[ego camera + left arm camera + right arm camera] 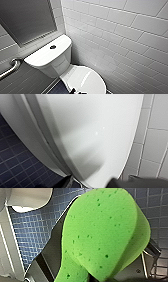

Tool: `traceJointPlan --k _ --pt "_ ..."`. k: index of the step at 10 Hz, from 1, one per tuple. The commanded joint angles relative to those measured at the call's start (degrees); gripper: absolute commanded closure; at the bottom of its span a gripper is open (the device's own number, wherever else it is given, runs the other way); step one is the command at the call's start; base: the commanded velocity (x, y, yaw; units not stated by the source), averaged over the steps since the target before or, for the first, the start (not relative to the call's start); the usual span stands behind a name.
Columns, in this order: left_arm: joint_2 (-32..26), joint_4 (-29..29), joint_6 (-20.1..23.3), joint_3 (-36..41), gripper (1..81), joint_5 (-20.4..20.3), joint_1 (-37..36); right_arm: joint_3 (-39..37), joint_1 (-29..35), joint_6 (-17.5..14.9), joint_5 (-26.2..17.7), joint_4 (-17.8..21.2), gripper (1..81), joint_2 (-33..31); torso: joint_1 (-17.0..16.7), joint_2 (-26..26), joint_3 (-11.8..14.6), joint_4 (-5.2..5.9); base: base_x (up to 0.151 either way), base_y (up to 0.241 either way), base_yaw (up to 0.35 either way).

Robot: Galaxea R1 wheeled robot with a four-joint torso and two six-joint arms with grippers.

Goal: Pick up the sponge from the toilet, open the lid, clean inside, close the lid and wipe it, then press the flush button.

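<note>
The white toilet [50,58] stands in the corner with its tank against the wall. Its glossy oval lid [86,80] is down over the bowl. A dark round flush button [52,46] sits on top of the tank. In the left wrist view the lid [97,136] is very near, and my left gripper [92,183] hangs open just above its rim, holding nothing. A dark tip [76,90] of that gripper shows at the lid's left edge in the head view. My right gripper [100,276] is shut on the bright green sponge [102,233], over the blue floor.
White tiled walls [120,37] close in on the right and behind the toilet. A metal grab bar [11,67] is fixed to the wall on the left. Dark blue small-tiled floor [32,230] lies around the bowl's base.
</note>
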Motion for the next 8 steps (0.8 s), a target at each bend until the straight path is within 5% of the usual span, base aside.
traceJointPlan --k 1,8 --pt "2.1 0.5 0.4 -1.6 1.0 0.2 -6.9 1.1 0.2 0.0 -2.7 -1.2 81.1 -2.5 0.0 0.0 0.0 0.00 0.000 0.000 0.000" --pt "3.6 2.1 0.4 -2.0 1.0 -1.0 -7.2 1.9 0.1 0.0 -2.7 -1.3 81.1 -2.7 0.0 0.0 0.0 0.00 0.000 0.000 0.000"
